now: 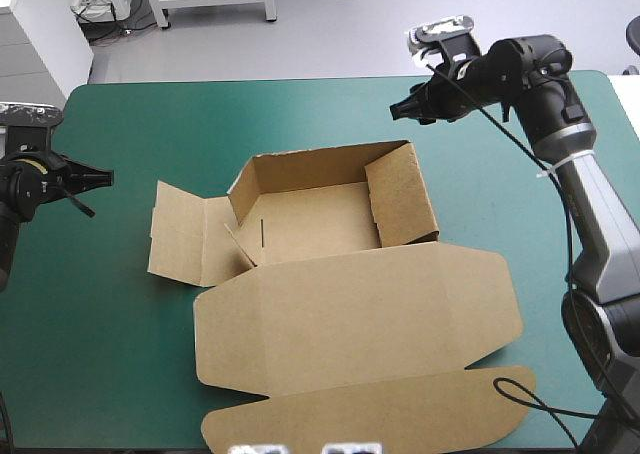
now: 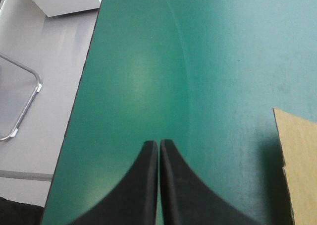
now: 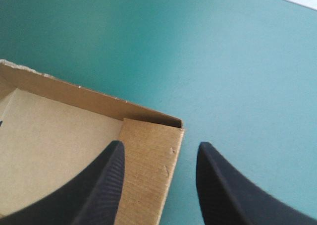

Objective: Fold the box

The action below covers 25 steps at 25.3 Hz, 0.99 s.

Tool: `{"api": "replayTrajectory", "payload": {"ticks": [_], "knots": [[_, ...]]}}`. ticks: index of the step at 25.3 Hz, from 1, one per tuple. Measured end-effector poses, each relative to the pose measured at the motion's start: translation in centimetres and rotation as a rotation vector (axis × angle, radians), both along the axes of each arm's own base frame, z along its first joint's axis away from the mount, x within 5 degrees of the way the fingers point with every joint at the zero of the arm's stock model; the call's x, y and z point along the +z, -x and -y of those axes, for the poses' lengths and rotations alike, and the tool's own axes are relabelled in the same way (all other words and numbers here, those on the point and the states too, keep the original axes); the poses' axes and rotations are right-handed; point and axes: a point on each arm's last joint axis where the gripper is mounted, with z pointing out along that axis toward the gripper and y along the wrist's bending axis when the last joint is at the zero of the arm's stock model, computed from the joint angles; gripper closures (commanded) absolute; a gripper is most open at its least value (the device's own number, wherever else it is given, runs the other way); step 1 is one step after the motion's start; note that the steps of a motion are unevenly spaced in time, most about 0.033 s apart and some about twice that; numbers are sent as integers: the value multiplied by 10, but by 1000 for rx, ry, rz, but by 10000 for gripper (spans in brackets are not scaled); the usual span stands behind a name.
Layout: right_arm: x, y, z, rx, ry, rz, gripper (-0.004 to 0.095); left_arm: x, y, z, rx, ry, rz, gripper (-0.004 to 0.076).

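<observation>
**At the box: right side up, left side flat**

Across the middle of the desk (image 1: pixel 100 354), seen from above, the box (image 1: pixel 340 294) lies part built. Its far wall and right wall stand, its left side panels lie flat on the teal-green cover, and its lid spreads flat on the side nearest the robot. The left end effector (image 1: pixel 100 179) hangs to the left of the box, apart from the flat panels. The right end effector (image 1: pixel 405 109) hangs beyond the box's far right corner, clear of the board. Neither has hold of anything.

Left of the box, the left wrist camera shows the left end effector (image 2: pixel 159 143) over bare desk (image 2: pixel 148 61), its black fingers pressed together into one point and empty. A brown edge of the box (image 2: pixel 297 170) lies off to one side of it, not between the fingers. A closed tip probably suits nudging or sliding under a flat panel, and the left side looks like the one left to raise.

Near the box's far right corner, the right wrist camera shows the right end effector (image 3: pixel 161 145) with its fingers partly open and empty. That corner of the box (image 3: pixel 49 145) and its inner right flap show between them, a little ahead. This placing is likely meant for pinching or steadying the wall.
</observation>
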Motion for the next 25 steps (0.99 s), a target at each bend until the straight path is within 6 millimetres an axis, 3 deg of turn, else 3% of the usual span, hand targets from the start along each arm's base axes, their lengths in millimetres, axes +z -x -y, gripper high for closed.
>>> {"api": "replayTrajectory", "payload": {"ticks": [4,8,15,25], "knots": [[29,10,18,-102,69,44,534,-1,0,2,1,41,-7,728],[29,13,17,-101,30,28,534,-3,1,6,-1,110,-17,728],[-38,5,11,-73,83,-205,534,-4,2,8,-1,142,-29,734],[-103,-15,-3,-12,94,-396,534,-4,2,8,-1,142,-32,734]]}}
